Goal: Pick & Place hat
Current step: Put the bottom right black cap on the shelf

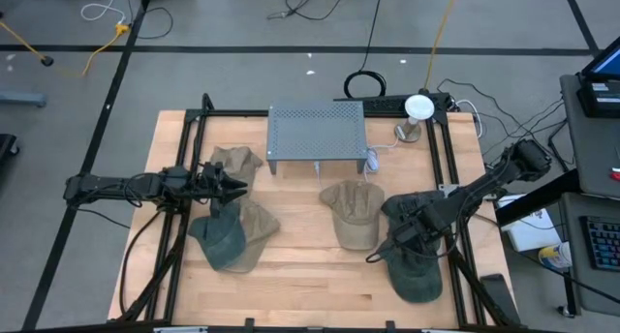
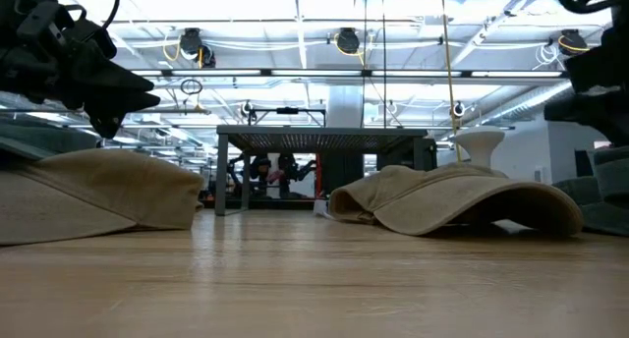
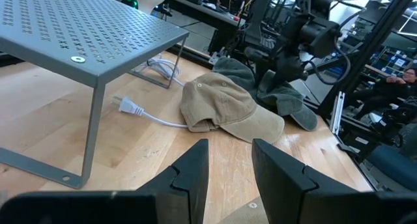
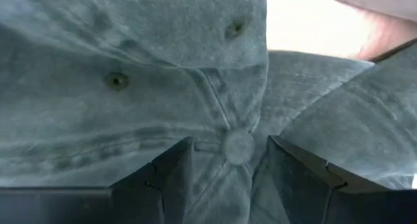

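We see a pale wooden table [image 1: 310, 275] framed by black rails [image 1: 184, 168]. On it stands a grey metal stand [image 1: 317, 135] whose top is patterned with rows of small perforations. Three caps are tan: one by the stand's left end [image 1: 235, 163], one in the middle [image 1: 353, 212], and one at lower left [image 1: 257, 228] partly under a dark green cap [image 1: 221, 238]. Two more dark green caps [image 1: 415, 265] lie at right, faded along the seams. The left end effector [image 1: 235, 186] and right end effector [image 1: 376, 256] are black. A white plug and cord [image 3: 140, 111] lie beside the stand, near a white lamp-like object [image 1: 418, 108].
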